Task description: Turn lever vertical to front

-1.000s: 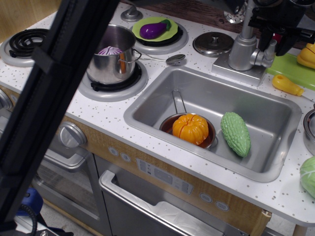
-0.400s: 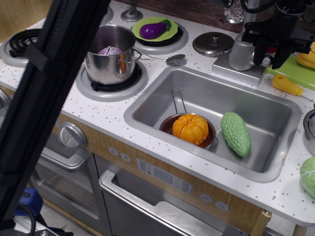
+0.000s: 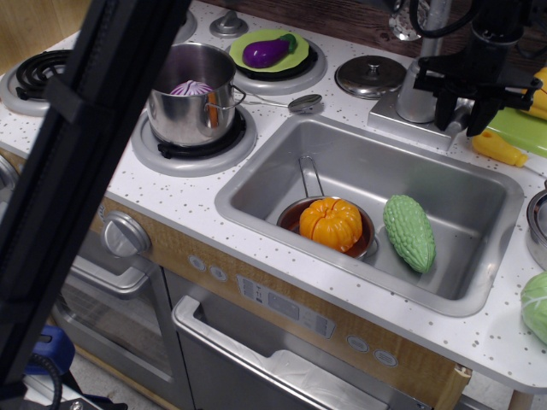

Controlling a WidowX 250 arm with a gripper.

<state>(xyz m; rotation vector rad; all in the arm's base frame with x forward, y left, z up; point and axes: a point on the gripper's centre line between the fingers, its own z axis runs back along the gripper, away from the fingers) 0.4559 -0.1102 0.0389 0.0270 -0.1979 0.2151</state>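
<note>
The black robot gripper (image 3: 462,109) hangs at the back right of the toy kitchen, right by the stubby grey faucet body (image 3: 417,96). Its two dark fingers (image 3: 446,111) point down with a gap between them, so it looks spread apart and is not squeezing anything I can see. The small silver-grey lever (image 3: 462,102) sits in that gap, on the right side of the faucet, but the gripper covers most of it, so I cannot tell which way it points. I think the fingers stand on each side of the lever so they can push it round to the front. Below is the big grey metal sink (image 3: 342,166). Inside it a bumpy orange toy pumpkin (image 3: 332,223) rests in a little brown pan (image 3: 301,210), and a long green bumpy toy gourd (image 3: 408,231) lies just beside them. These are low down and well away from the gripper, so they should not get in the way.
</note>
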